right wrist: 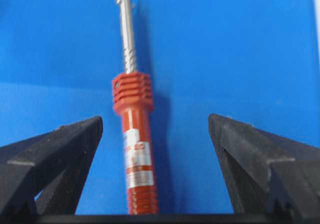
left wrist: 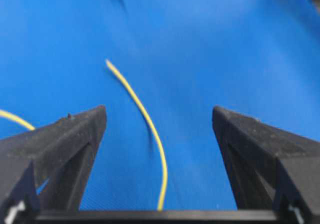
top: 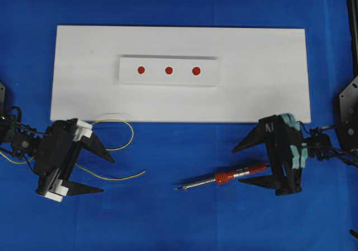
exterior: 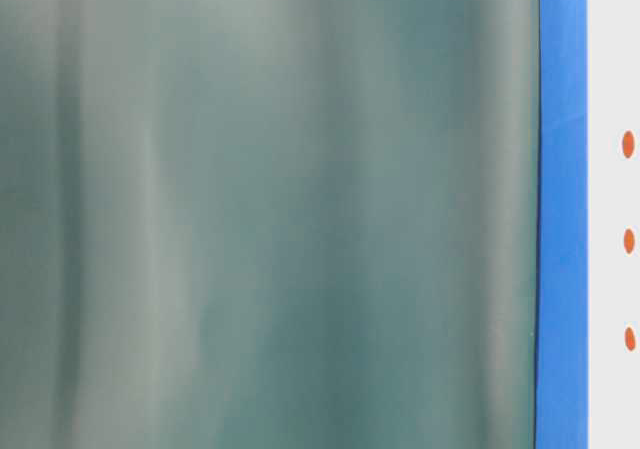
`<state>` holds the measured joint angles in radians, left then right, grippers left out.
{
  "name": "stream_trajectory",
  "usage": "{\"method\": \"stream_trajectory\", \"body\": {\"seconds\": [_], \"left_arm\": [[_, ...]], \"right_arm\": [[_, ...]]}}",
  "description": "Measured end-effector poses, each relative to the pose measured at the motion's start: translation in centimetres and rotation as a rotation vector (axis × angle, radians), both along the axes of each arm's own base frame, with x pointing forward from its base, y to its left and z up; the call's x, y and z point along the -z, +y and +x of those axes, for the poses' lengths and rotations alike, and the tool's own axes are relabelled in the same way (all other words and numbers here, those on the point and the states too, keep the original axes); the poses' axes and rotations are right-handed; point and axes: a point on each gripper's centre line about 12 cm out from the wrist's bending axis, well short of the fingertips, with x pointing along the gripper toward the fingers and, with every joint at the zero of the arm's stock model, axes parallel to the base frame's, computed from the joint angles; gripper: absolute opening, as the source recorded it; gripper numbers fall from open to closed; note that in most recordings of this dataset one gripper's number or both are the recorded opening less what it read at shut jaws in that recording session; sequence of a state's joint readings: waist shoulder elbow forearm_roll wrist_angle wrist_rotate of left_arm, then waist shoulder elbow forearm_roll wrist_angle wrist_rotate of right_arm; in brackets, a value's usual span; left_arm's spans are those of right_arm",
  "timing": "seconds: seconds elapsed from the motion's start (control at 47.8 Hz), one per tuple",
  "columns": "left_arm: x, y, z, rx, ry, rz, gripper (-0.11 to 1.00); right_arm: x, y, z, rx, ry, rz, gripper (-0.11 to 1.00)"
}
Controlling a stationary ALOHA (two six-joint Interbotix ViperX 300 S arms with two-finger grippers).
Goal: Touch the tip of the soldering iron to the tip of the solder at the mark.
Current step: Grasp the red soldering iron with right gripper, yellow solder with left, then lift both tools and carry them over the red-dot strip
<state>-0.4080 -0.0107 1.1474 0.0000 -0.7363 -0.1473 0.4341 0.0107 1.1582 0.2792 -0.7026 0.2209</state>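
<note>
At the left of the overhead view, the left gripper [top: 104, 174] is seen with its black jaws spread wide and nothing held between them. The solder [top: 124, 145] is found just beside it on the blue mat [top: 168, 217]: a very thin yellow wire in loose curves, one loop arching up toward the near edge of the white board [top: 84, 89] and a lower strand running out to the right, where its free end is seen. In the left wrist view the solder [left wrist: 145, 119] is seen passing between the open fingers [left wrist: 75, 134] without being touched, its long axis running away from the camera with a gentle bend and its tip lying farthest away. On the board, a raised white strip [top: 128, 75] carries three red marks [top: 168, 70] in a row. Further right, the soldering iron [top: 226, 178] lies flat on the mat in front of the board: a slim silver shaft, a ribbed red-orange collar and a red-orange body. Its long axis runs nearly left to right, with the point directed left and slightly toward the viewer. At the right, the right gripper [top: 249, 165] is held wide open around the handle end; in the right wrist view the soldering iron [right wrist: 134, 134] is seen between the fingers [right wrist: 240, 149], apart from both, gripped by neither.
</note>
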Motion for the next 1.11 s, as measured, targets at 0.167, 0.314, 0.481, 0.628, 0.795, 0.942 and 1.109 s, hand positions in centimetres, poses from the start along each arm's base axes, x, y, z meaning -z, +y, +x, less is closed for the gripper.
{"method": "stream_trajectory", "body": {"seconds": [0.167,0.314,0.481,0.628,0.795,0.942,1.109], "left_arm": [[1.9,-0.2,-0.1,0.007,0.041,0.017,0.77],[2.4,-0.2,-0.1,0.007,0.051,0.021,0.68],[2.7,-0.2,-0.2,0.007,0.061,0.025,0.58],[3.4,-0.1,-0.3,0.007,0.085,0.036,0.55],[4.0,-0.2,-0.3,0.011,0.101,0.047,0.54],[4.0,-0.2,-0.2,0.011,0.100,0.048,0.37],[3.8,-0.3,0.1,0.012,0.092,0.051,0.03]], "right_arm": [[1.5,0.4,0.5,0.025,0.020,-0.004,0.86],[2.6,0.6,0.9,0.040,0.044,-0.013,0.86],[3.1,0.8,1.2,0.038,0.050,-0.021,0.83],[3.4,0.9,1.2,0.034,0.057,-0.024,0.78],[3.4,0.9,1.2,0.032,0.058,-0.026,0.70],[3.4,0.9,1.3,0.027,0.053,-0.042,0.36],[3.5,0.8,1.2,0.012,0.050,-0.068,0.06]]}}
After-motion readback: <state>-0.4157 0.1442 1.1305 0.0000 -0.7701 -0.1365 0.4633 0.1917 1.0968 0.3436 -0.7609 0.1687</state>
